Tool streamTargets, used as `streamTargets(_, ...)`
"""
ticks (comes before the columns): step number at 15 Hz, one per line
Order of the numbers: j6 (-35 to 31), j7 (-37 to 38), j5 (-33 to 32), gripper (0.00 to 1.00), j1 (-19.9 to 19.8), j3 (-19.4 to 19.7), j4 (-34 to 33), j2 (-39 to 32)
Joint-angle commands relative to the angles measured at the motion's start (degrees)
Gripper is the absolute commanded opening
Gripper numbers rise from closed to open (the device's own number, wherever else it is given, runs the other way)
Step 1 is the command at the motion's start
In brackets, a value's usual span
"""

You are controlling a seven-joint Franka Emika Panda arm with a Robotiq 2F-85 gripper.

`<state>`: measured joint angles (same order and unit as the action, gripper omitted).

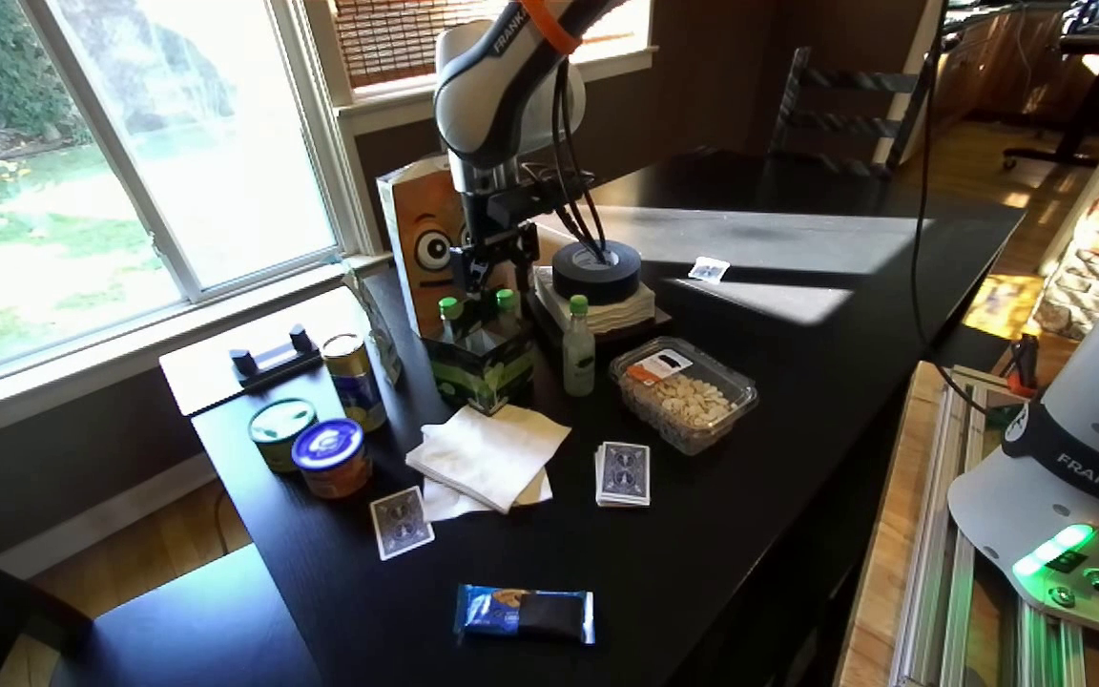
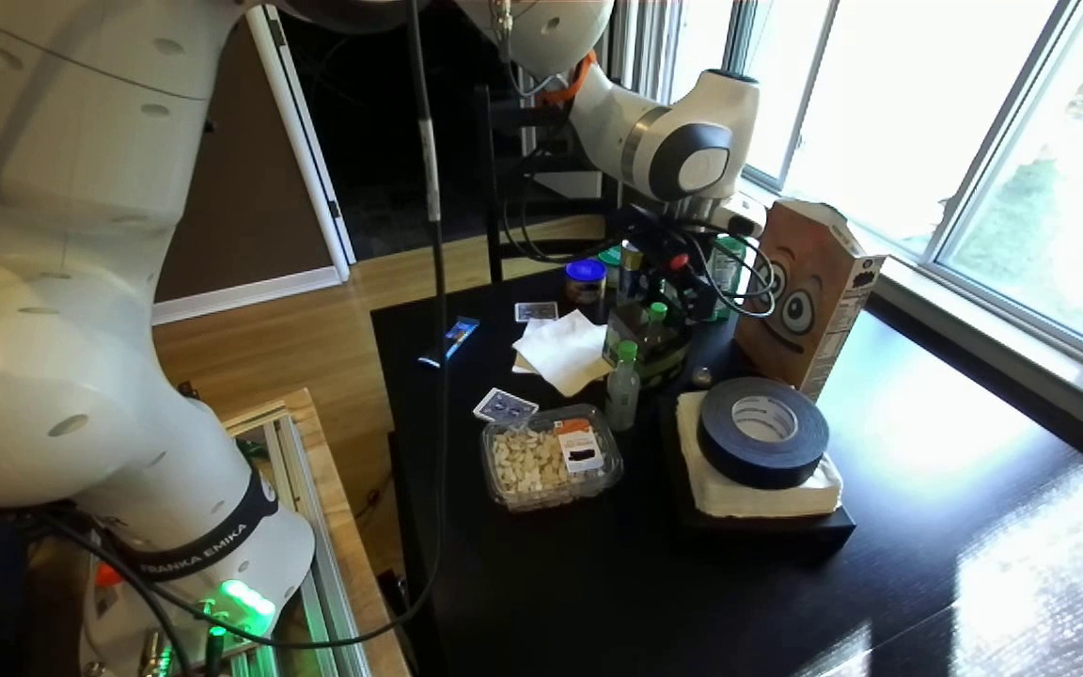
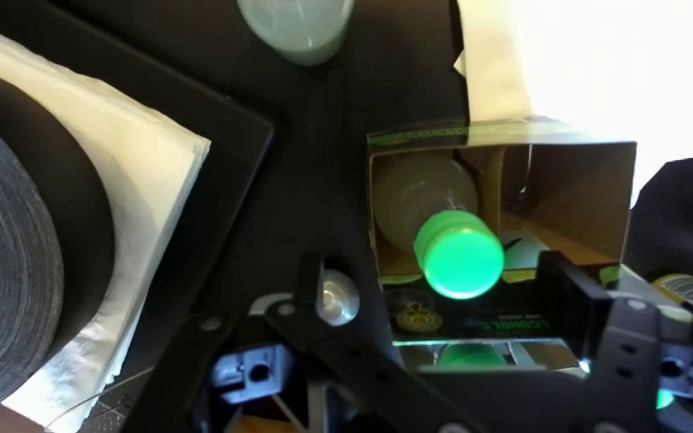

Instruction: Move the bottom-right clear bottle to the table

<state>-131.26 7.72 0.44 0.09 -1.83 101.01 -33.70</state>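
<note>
Slim clear bottles with green caps show. One clear bottle (image 1: pixel 579 358) stands upright on the dark table (image 1: pixel 664 572), beside a dark green carton (image 1: pixel 483 377); it shows in both exterior views (image 2: pixel 623 395). In the wrist view another clear bottle (image 3: pixel 421 189) sits in a compartment of the carton (image 3: pixel 467 313), its green cap towards the camera. A further green cap is partly hidden behind my gripper there. My gripper (image 3: pixel 437 276) is open over the carton, with a finger on either side of the nearer cap and apart from it. The compartment beside that bottle holds no bottle.
An orange box with a face (image 2: pixel 791 310) stands close behind the carton. A tape roll (image 2: pixel 764 432) lies on stacked napkins beside it. A clear tub of nuts (image 1: pixel 683 391), white napkins (image 1: pixel 492 453), cans (image 1: pixel 330 458), cards (image 1: pixel 624 474) and a blue snack pack (image 1: pixel 526 615) lie around.
</note>
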Motion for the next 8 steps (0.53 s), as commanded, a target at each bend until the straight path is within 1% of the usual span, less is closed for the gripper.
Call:
streamTargets(1, 3.8, -2.2, 2.4, 0.89, -0.7, 0.1, 0.4, 1.6)
streamTargets(3, 4.5, -2.8, 2.5, 0.9, -0.7, 0.0, 1.8, 2.7)
streamTargets(4, 4.6, -3.0, 2.6, 0.89, -0.7, -0.1, 2.4, 3.2)
streamTargets(7, 2.1, -3.7, 3.0, 0.84, -0.4, -0.5, 4.3, 4.1)
streamTargets(8, 1.7, -3.9, 3.2, 0.8, -0.4, -0.7, 4.7, 4.4)
